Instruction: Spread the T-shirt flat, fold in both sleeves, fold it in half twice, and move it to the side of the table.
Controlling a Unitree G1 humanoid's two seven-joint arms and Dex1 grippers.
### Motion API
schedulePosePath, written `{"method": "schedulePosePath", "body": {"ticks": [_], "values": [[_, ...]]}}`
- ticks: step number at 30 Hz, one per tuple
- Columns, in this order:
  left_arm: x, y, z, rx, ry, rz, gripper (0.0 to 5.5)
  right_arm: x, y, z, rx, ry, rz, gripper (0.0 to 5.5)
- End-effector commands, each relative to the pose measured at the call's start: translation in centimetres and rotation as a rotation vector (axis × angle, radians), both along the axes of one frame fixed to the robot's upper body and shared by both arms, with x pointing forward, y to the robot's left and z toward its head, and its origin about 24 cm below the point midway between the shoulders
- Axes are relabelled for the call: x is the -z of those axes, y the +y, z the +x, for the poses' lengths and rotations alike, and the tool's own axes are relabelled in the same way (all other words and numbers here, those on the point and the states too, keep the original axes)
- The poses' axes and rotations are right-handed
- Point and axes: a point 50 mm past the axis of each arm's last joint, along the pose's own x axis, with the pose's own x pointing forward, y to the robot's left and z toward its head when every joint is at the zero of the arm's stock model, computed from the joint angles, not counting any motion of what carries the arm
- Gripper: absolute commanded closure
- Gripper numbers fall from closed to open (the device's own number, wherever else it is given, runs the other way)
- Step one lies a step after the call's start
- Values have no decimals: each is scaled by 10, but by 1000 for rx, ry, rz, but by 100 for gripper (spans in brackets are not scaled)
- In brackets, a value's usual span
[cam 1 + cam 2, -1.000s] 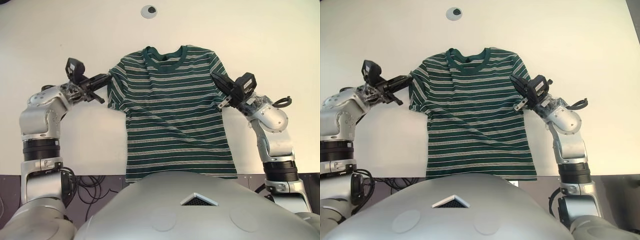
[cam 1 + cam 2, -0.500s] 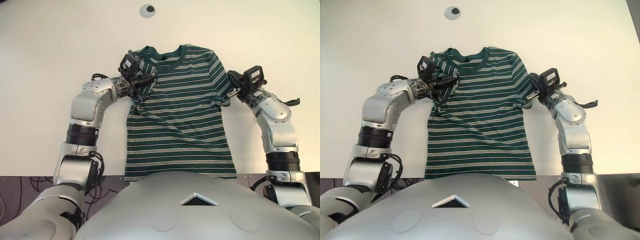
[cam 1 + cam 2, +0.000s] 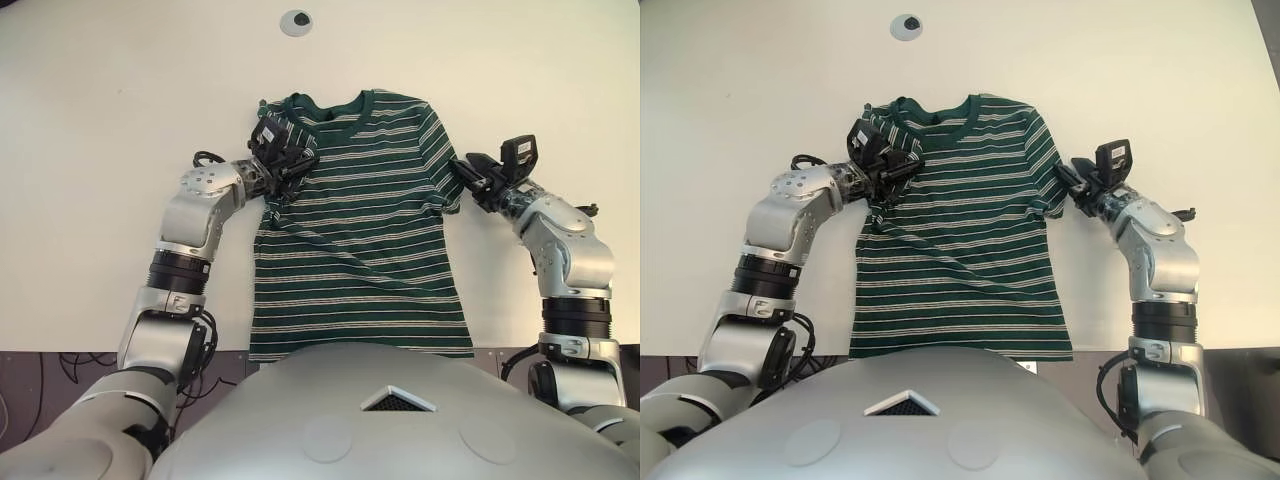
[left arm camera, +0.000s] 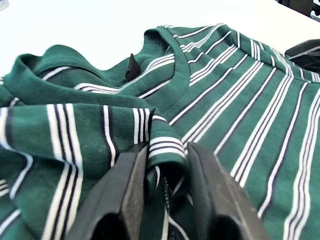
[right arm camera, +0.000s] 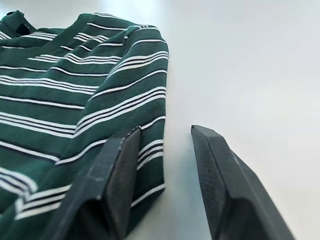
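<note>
Left of the collar, the left gripper pinches the T-shirt by its sleeve, held over the chest to fold it; mid-right, the right gripper gapes at the other sleeve.

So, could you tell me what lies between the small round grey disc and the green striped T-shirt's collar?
Nothing: bare white table separates the grey disc from the T-shirt's collar, as both eye views show.

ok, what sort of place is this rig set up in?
Probably a lab or test bench, not a home: a plain white table with a T-shirt on it, loose cables below its near edge, and a round disc set in its top.
</note>
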Motion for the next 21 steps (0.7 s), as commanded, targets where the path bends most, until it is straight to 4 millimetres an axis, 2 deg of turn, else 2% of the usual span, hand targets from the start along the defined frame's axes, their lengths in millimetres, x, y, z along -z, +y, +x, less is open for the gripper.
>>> {"method": "schedulePosePath", "body": {"ticks": [1,3,9,13,15,19,21], "values": [[5,2,-7,-10,24,8,417,-1,4,-6,-41,37,24,366],[2,1,-8,-8,10,1,417,2,10,-10,-83,56,19,366],[-7,1,-20,48,-40,1,417,6,8,-7,-65,40,-27,463],[-14,6,-13,9,-102,27,417,0,7,-3,-44,-2,-25,522],[-15,5,-11,33,-132,32,393,-4,8,-1,-36,-33,-24,549],[-15,9,-13,15,-162,53,333,-9,11,6,-60,-58,-27,550],[-21,10,-15,14,-179,6,328,-11,12,8,-69,-66,-28,550]]}}
